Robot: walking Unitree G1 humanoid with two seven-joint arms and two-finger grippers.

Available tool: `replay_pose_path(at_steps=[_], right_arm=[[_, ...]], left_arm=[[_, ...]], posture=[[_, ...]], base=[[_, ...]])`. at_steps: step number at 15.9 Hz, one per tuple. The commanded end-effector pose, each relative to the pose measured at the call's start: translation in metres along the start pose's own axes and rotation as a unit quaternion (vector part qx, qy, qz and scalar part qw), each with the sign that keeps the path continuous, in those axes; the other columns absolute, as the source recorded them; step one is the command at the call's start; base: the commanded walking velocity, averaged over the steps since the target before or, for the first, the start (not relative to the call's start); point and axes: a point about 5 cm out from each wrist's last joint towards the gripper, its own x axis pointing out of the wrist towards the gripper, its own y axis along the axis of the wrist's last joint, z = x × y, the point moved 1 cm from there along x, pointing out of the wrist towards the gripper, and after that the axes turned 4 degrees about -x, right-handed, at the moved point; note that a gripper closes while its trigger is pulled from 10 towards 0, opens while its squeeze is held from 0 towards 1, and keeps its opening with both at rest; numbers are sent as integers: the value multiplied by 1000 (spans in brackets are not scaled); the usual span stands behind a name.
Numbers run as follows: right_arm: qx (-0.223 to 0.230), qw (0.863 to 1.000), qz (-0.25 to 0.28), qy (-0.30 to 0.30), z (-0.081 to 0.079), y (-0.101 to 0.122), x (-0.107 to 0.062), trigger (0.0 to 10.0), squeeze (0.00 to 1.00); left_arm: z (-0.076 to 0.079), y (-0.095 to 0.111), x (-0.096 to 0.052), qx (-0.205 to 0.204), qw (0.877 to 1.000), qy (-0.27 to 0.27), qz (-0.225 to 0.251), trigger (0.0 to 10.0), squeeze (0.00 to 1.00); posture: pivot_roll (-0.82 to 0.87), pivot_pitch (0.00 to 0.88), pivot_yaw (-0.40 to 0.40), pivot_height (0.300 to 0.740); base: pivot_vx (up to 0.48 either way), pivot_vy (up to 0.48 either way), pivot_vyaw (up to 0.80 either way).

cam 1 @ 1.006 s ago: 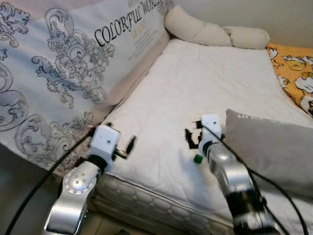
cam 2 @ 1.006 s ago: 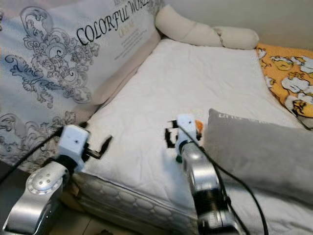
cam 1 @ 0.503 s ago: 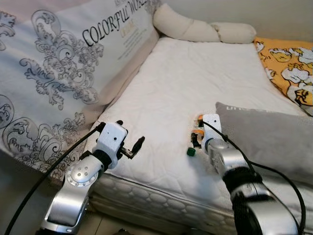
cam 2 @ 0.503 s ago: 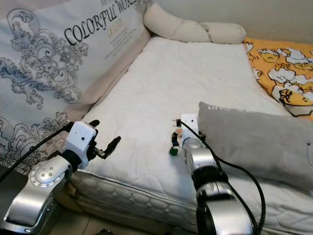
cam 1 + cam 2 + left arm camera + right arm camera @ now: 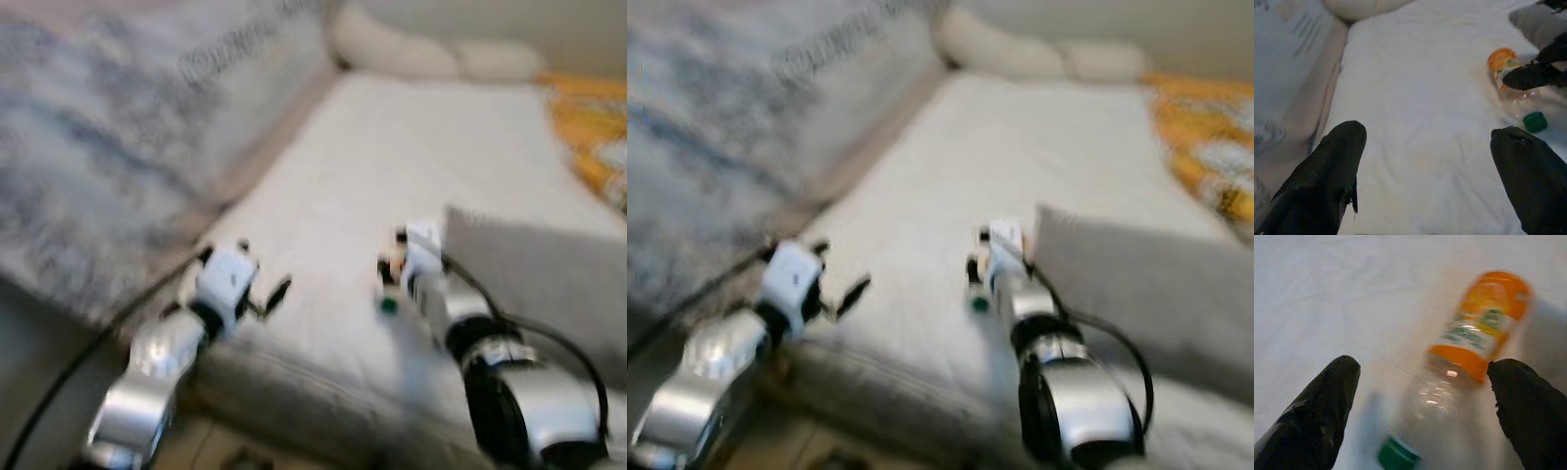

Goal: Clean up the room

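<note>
White mattress [image 5: 411, 186], blurred. Right gripper [image 5: 1425, 406] spread open around clear plastic bottle [image 5: 1459, 367] w/ orange label, green cap, lying near front edge. Left gripper [image 5: 1425, 171] held open, empty.

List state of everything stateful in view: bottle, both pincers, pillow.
plastic bottle: lying on its side on the mattress, green cap on, looks empty
right pincer: open, fingers either side of the bottle, not closed on it
left pincer: open, empty, over the mattress
grey pillow: lying flat beside the bottle
</note>
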Motion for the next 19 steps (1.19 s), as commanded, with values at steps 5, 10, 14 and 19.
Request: replay_pose_path(at_steps=[5,10,14,19], right_arm=[[-25,999,24,15,-9,15,0,10000,1000],[-24,998,58,-26,-3,25,0,10000,1000],[-9,996,32,-85,15,15,0,10000,1000],[35,994,-56,-84,19,-23,0,10000,0]], left_arm=[[-3,2,-7,1,1000,19,-2,10000,1000],[-3,4,-5,-1,1000,22,3,10000,1000],[-1,5,-2,-1,1000,15,7,10000,1000],[0,7,1,5,1000,5,8,10000,1000]], posture=[[107,0,-5,740],[103,0,-7,740],[92,0,0,740],[89,0,7,740]], base=[[0,0,0],[0,0,0],[0,0,0],[0,0,0]])
